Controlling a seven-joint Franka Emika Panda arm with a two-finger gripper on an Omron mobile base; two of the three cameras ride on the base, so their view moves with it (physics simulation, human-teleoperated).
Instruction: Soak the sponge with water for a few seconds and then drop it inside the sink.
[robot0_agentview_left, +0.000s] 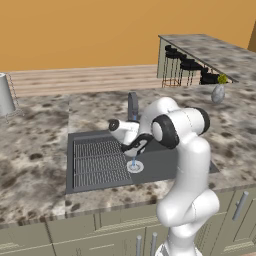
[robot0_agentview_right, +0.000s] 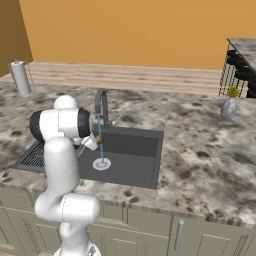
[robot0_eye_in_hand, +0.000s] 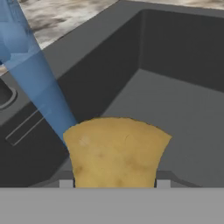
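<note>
The large dark grey rectangular sink (robot0_agentview_right: 131, 150) is my landmark: I hang over its basin so whatever drips falls inside. From its grey metal faucet (robot0_agentview_right: 101, 102) a thin light-blue stream of water (robot0_agentview_right: 100, 135) drops to the round white drain (robot0_agentview_right: 101, 164). My two-finger gripper (robot0_agentview_right: 95, 142) is clamped on the small yellow-orange sponge (robot0_eye_in_hand: 116, 151), which juts from my tips touching the stream, above the sink floor, to soak.
</note>
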